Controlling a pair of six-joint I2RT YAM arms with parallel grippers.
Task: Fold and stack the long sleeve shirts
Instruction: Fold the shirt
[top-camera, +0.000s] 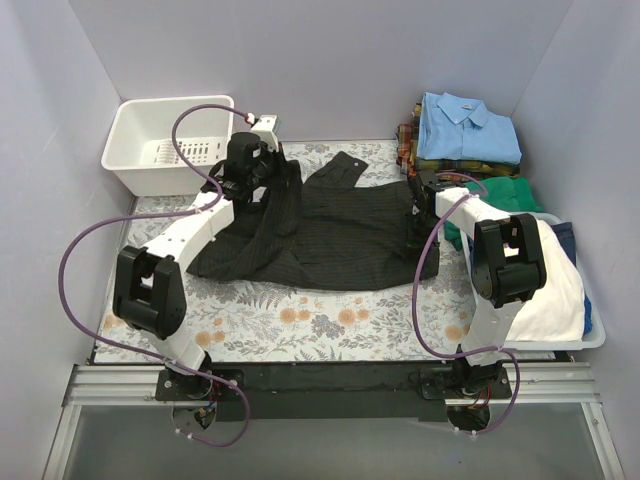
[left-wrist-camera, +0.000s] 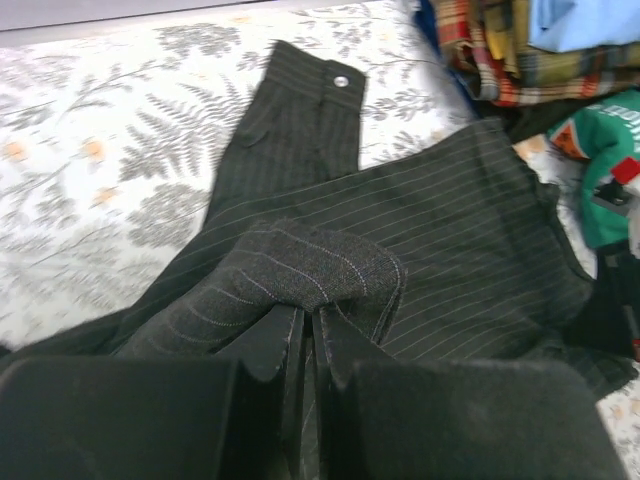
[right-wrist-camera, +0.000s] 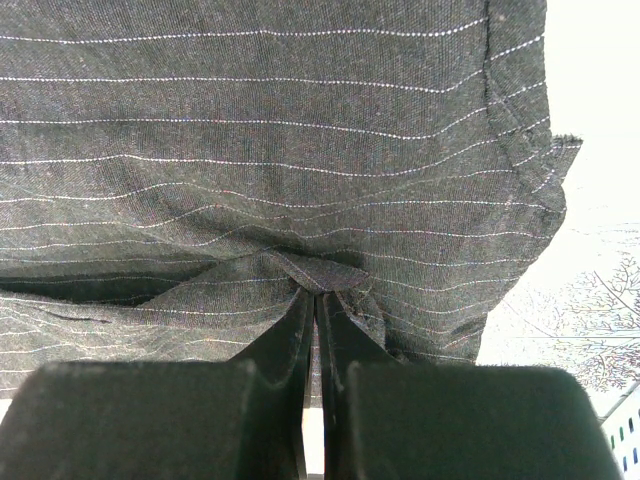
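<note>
a: quick, where's the shirt rn?
b: black pinstripe shirt (top-camera: 330, 235) lies spread across the middle of the floral table cover (top-camera: 300, 320), rumpled, not folded yet. one sleeve (left-wrist-camera: 300, 120) sticks out toward the back, pale cuff button (left-wrist-camera: 342, 81) showing at its end.
a: ur left side?
b: my left gripper (left-wrist-camera: 310, 318) is clamped tight on a rolled-up fold of that shirt, at its back-left part, near the white basket (top-camera: 150, 140). cloth bunches up over my tips, jaws nearly touching.
a: and the right?
b: my right gripper (right-wrist-camera: 316, 300) is pinched closed on the same shirt, over at its right edge. fabric puckers right at the tips and fills most of the wrist view; hem + a bit of table cover show off to the side.
a: what else is around?
b: back-right corner has the folded stack: light blue shirt (top-camera: 468, 128) on top, plaid shirt (top-camera: 410, 140) under it. just in front of that a green garment (top-camera: 500, 190), then a bin (top-camera: 560, 345) along the right edge w/ white cloth (top-camera: 555, 285) heaped in it. both arms reach in from the near edge, one per side of the shirt.
</note>
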